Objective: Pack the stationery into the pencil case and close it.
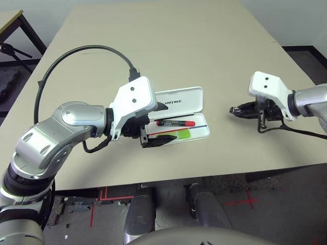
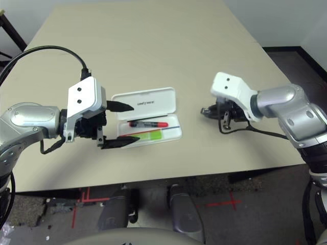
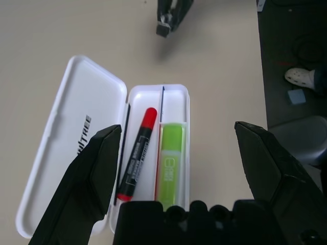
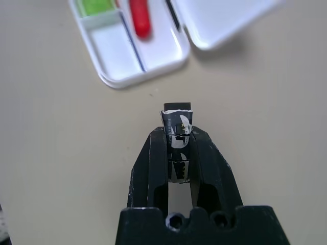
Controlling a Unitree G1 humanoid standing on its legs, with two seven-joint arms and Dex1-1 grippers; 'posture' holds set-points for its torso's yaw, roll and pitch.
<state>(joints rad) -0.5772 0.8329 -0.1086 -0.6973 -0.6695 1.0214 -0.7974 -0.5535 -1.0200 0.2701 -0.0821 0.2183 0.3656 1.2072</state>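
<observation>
The left claw [image 1: 153, 125] hung over the left end of the open pencil case [image 1: 199, 133], released, with its two black fingers [image 3: 89, 184] spread wide on either side of the tray. The arm came in from the left with the elbow bent, and the claw pointed to the right and a little downward. It held nothing.

The pencil case lay near the middle of the bench [image 1: 168, 46], its lid [image 1: 189, 97] folded back flat on the far side with the lettering upward. In the tray the red marker [image 1: 176, 123] lay along the length, and the green highlighter [image 1: 179, 135] lay beside it on the near side, in its own compartment. The right end of the tray was free.

The right claw [image 4: 176, 133] was well apart from the case on the right, above the bench, clenched on the small silver-and-black piece [image 4: 178, 140], which stood out between the fingertips. The forearm came from the right edge, and the claw pointed toward the case and downward.

I judged the step in hand to be bringing this last piece into the tray. To do it well, the right claw should go over the free end, come low before it lets go so the piece does not bounce out, and keep away from the marker's red tip. The left claw could steady the case, then shut the lid.
</observation>
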